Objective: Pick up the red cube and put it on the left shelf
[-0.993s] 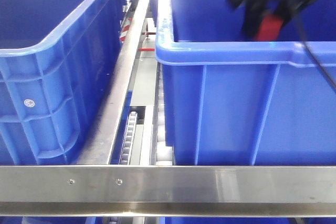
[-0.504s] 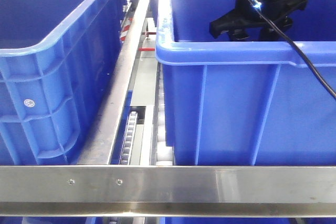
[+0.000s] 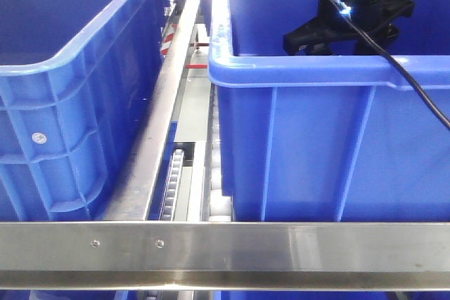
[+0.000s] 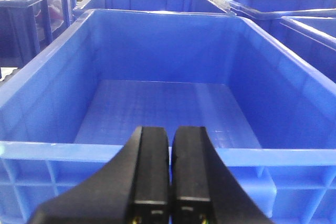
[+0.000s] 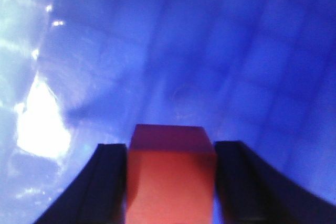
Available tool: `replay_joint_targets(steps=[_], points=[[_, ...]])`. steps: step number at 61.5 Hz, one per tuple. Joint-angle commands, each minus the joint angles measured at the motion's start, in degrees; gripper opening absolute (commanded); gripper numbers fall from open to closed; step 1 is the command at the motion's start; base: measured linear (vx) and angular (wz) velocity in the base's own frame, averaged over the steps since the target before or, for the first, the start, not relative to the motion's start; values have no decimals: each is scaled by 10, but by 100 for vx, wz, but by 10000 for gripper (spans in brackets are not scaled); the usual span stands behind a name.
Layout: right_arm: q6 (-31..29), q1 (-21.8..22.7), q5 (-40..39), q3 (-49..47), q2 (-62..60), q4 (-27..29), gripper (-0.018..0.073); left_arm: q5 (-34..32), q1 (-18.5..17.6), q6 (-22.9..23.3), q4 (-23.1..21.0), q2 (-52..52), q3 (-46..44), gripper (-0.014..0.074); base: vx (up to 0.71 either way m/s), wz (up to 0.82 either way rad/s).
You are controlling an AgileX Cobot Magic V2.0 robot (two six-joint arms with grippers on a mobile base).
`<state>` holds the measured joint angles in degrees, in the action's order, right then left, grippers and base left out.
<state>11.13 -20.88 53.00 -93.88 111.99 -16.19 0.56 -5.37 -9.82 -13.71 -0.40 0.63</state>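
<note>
One red cube (image 5: 170,174) sits squeezed between the two black fingers (image 5: 107,182) of the right gripper (image 5: 170,182), low inside a big blue crate (image 3: 330,145) on the right side of the shelf. The front view shows two big blue crates side by side behind the shelf's shiny front rail, which has two small screws (image 3: 159,243). The left gripper (image 4: 169,182) has its two fingers pressed together with nothing between them, just in front of another blue crate (image 4: 157,103).

- The large blue ribbed crate's front wall (image 3: 330,145) is hiding the right end effector's (image 3: 348,33) lower half.
- The small bright-red cube (image 5: 170,177) is running off the bottom edge, blurred.
- The left end effector's (image 4: 169,182) black fingers are getting cropped below.
</note>
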Motion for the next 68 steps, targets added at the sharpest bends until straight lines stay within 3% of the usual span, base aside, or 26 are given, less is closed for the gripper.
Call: replay_joint_targets(steps=[1, 7, 25, 32, 51, 68], points=[[-3, 2, -9, -21, -33, -17, 578, -47, -4, 0, -1, -7, 14, 101, 0, 0], [-3, 2, -3, -21, -33, -18, 609, -47, -4, 0, -1, -7, 14, 101, 0, 0], [-3, 2, -10, -22, -69, -18, 580, -47, -4, 0, -1, -7, 14, 101, 0, 0], [-3, 2, 1, -22, -100, -18, 481, -47, -4, 0, -1, -7, 14, 101, 0, 0], [-3, 2, -17, 37, -196, -18, 42, -47, -4, 0, -1, -7, 14, 101, -1, -5], [-3, 2, -183, 234, -351, -18, 57, -47, -4, 0, -1, -7, 14, 101, 0, 0]])
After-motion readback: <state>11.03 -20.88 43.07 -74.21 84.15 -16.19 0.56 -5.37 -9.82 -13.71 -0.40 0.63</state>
